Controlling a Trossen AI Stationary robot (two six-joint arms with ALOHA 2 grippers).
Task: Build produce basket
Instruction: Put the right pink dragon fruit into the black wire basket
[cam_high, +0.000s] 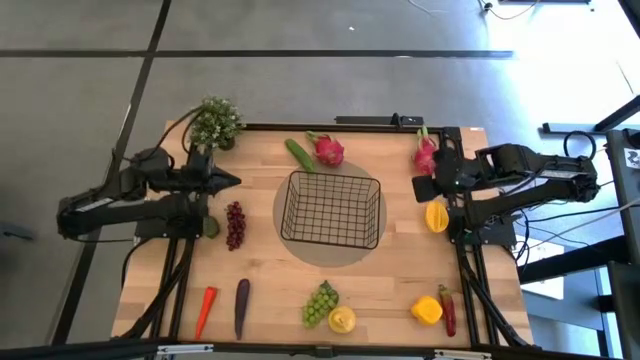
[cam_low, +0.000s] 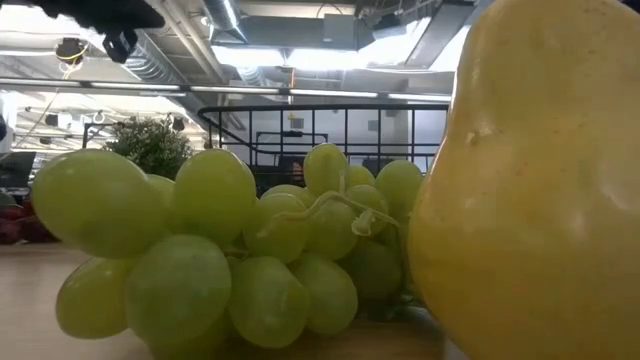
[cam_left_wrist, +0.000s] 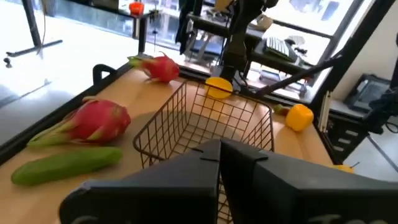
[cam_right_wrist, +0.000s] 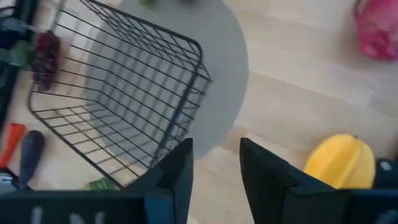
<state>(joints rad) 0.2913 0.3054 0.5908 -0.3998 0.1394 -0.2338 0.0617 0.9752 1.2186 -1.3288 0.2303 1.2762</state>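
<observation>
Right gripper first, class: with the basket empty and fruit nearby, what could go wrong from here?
1. The right gripper, jaws slightly apart, hangs beside a yellow fruit rather than over it; closing there would likely miss.
2. The basket has thin wire walls; a low carry could snag its rim.
3. The left gripper, shut, waits near the basket's other side; the arms could crowd each other.

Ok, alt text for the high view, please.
An empty basket sits mid-table on a grey disc, produce scattered around it. The left gripper hangs at its left, the right gripper at its right near a yellow fruit.
</observation>
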